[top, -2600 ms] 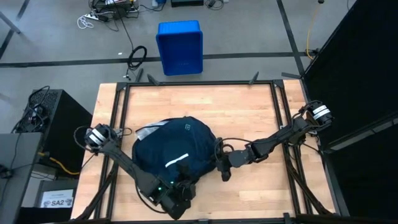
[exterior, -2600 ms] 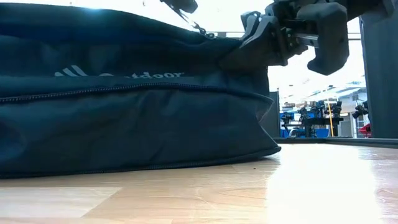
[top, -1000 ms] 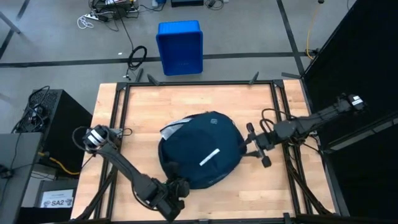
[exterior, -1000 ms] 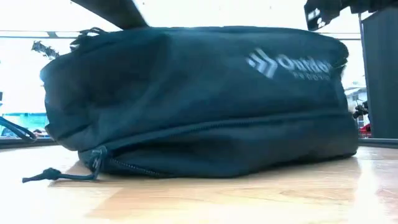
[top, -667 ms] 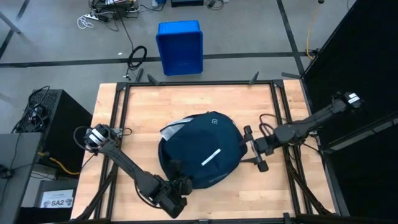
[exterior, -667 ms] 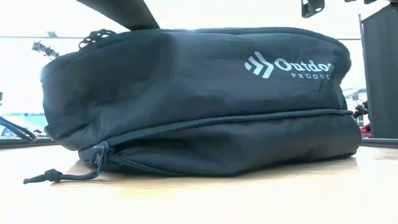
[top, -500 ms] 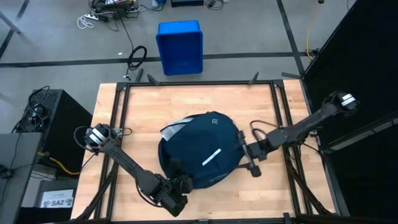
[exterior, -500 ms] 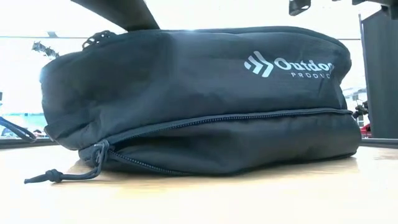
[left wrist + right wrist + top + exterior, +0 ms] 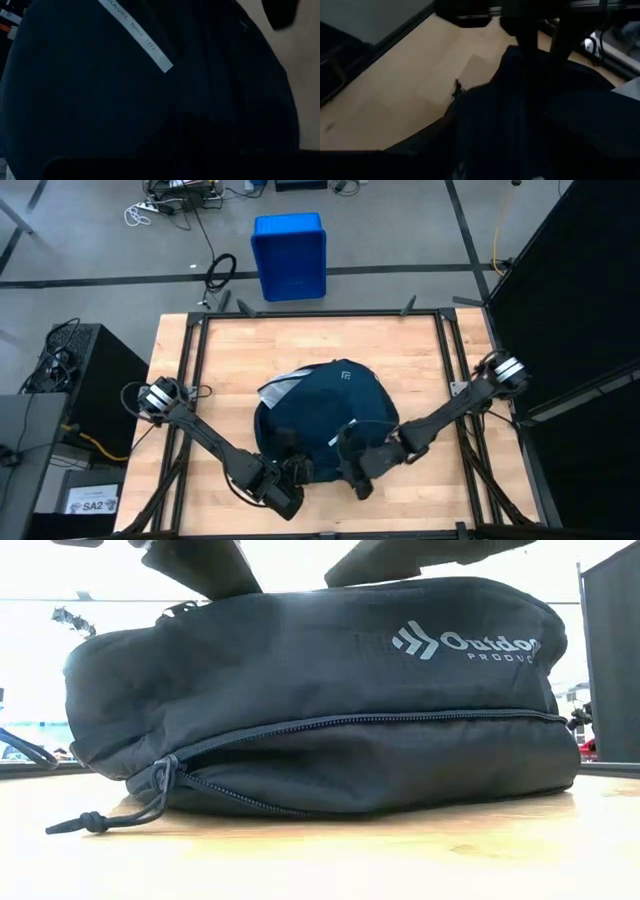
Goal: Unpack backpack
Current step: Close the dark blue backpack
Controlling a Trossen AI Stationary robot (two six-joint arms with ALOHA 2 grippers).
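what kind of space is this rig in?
Looks like a robotics lab or workshop: a wooden worktable in a metal frame on a bare concrete floor, loose cables and a blue bin lying on the floor, and equipment racks in the background.

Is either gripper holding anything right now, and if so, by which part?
Left gripper is shut at the near edge of the backpack, apparently pinching fabric. Right gripper is over the bag; no hold visible.
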